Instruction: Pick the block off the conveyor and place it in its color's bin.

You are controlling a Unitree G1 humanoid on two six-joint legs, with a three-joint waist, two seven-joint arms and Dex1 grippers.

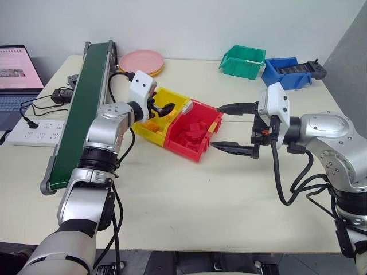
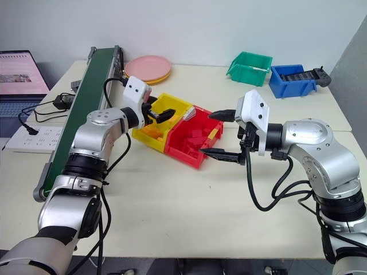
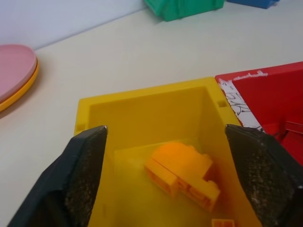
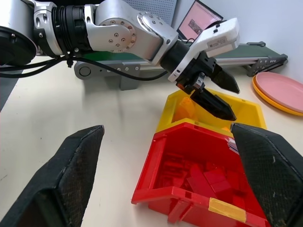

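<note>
My left gripper hovers open over the yellow bin, which stands just right of the dark green conveyor. Its wrist view has the wide-spread fingers framing a yellow-orange block that lies on the bin floor among other orange bricks, clear of both fingers. No block shows on the belt. My right gripper is open and empty, pointing left just right of the red bin, close to its rim.
The red bin, full of red bricks, touches the yellow bin's right side. A green bin and a blue bin stand at the back right. Pink plates lie behind. A laptop, power strip and cables lie left of the conveyor.
</note>
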